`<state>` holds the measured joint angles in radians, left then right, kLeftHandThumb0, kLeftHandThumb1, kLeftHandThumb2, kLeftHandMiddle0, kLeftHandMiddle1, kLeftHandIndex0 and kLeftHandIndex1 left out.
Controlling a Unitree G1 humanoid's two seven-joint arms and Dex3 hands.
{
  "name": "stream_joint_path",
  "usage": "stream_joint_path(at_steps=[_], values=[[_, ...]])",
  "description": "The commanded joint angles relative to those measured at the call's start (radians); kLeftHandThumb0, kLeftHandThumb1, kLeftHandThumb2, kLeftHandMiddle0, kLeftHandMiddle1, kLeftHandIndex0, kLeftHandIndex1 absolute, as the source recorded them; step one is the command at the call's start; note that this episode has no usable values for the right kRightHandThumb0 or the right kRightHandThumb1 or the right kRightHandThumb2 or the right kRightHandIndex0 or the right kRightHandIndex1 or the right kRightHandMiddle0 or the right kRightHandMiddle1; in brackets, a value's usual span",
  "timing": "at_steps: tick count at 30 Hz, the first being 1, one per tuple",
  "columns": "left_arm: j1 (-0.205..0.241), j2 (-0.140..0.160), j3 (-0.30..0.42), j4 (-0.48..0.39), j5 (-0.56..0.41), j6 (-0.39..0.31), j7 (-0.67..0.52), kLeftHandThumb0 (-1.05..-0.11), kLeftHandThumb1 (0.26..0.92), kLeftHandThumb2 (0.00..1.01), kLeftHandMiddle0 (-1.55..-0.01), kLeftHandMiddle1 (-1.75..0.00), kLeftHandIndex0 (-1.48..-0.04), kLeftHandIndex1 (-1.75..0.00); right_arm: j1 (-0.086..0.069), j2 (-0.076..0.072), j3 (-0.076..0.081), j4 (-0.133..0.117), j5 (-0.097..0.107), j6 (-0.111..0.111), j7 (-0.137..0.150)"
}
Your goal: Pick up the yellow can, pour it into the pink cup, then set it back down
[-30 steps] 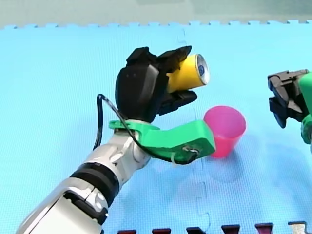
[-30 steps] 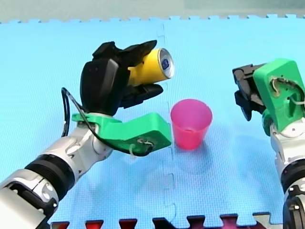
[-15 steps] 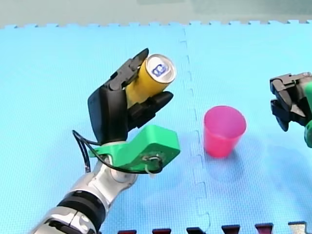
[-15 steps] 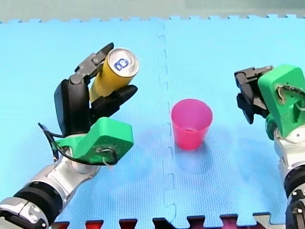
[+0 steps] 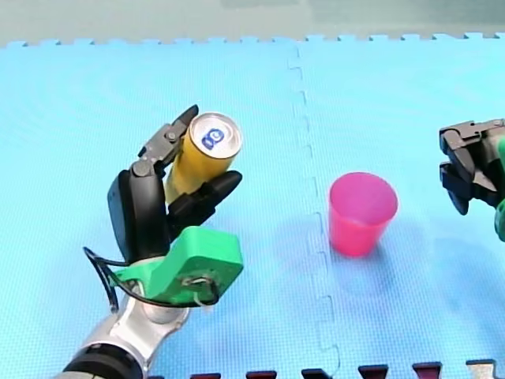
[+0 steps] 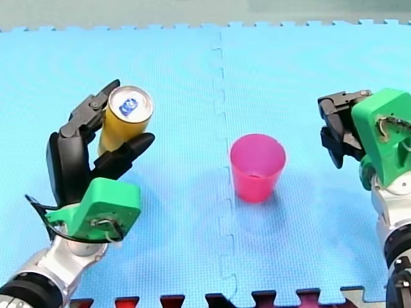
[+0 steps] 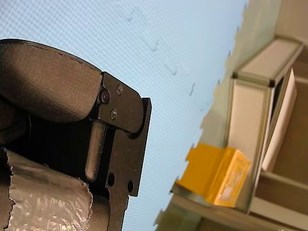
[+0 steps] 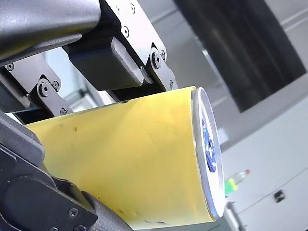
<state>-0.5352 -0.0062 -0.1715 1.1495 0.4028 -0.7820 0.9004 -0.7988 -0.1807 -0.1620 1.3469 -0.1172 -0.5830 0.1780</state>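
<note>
My left hand (image 5: 177, 178) is shut on the yellow can (image 5: 203, 155), holding it nearly upright above the blue mat, well to the left of the pink cup (image 5: 361, 212). The can's silver top with a blue mark faces up. In the second wrist view the yellow can (image 8: 130, 163) lies between black fingers (image 8: 96, 57). The pink cup (image 6: 257, 167) stands upright on the mat with its mouth open. My right hand (image 6: 340, 131) hovers to the right of the cup, holding nothing.
The blue foam mat (image 5: 379, 103) has a seam running front to back just left of the cup. Dark red and black tiles (image 6: 257, 300) line the near edge. The first wrist view shows a yellow box (image 7: 216, 175) on a shelf beyond the mat.
My left hand has swung the can from a tilted pose over the cup back to upright, moving left and down away from the cup. The right hand stays put.
</note>
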Motion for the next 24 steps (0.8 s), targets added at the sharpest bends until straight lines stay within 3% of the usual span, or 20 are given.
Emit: stream_joint_path(at_steps=[1,8,15,24], values=[[0.009,-0.004,0.017,-0.007,-0.020,-0.013,-0.015,-0.368,0.827,0.00,-1.23,-0.08,-1.16,0.00,-0.001,-0.009,-0.007,0.002,0.006,0.006,0.008],[0.006,-0.023,0.068,0.005,-0.072,-0.040,-0.059,-0.363,0.837,0.00,-1.24,-0.06,-1.15,0.00,0.000,-0.016,-0.014,0.002,0.008,0.016,0.022],[0.006,-0.062,0.147,0.028,-0.205,-0.135,-0.240,-0.338,0.843,0.00,-1.24,-0.05,-1.16,0.00,0.000,-0.021,-0.016,0.001,0.006,0.019,0.028],[-0.013,-0.092,0.214,0.046,-0.275,-0.152,-0.358,-0.345,0.843,0.00,-1.26,-0.05,-1.17,0.00,0.000,-0.025,-0.013,0.001,0.002,0.024,0.022]])
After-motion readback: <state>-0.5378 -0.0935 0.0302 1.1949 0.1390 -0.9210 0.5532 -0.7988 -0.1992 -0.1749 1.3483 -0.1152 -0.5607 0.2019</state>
